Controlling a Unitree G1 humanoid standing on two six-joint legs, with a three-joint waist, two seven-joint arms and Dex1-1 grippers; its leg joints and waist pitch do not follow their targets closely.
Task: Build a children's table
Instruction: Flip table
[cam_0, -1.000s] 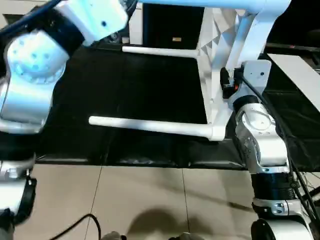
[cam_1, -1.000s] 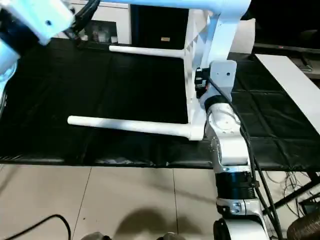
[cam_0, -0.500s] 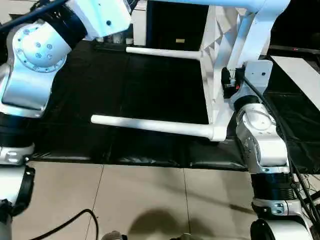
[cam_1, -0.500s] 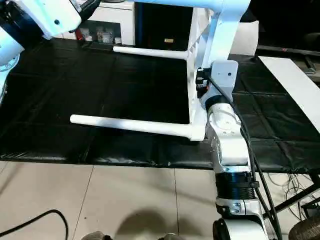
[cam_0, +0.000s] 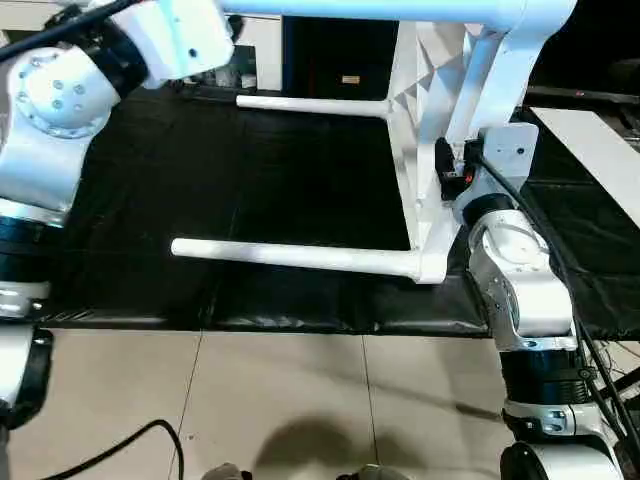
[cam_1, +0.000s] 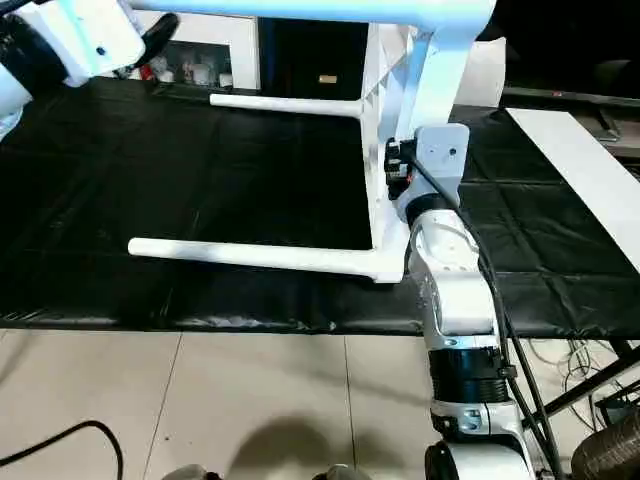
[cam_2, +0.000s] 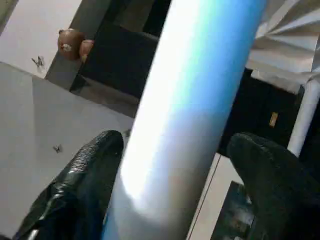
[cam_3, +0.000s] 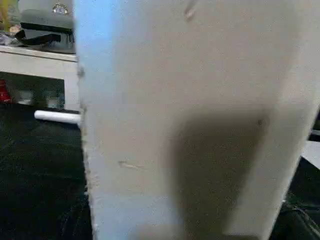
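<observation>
I judged the upper leg (cam_2: 185, 115) needed pushing straight into its socket while my left fingers (cam_2: 85, 170) stood spread around it, my right fingers' state hidden against the tabletop (cam_1: 385, 150), which stood on edge on the black mat (cam_0: 300, 190), white, ribbed, legs jutting leftward.
</observation>
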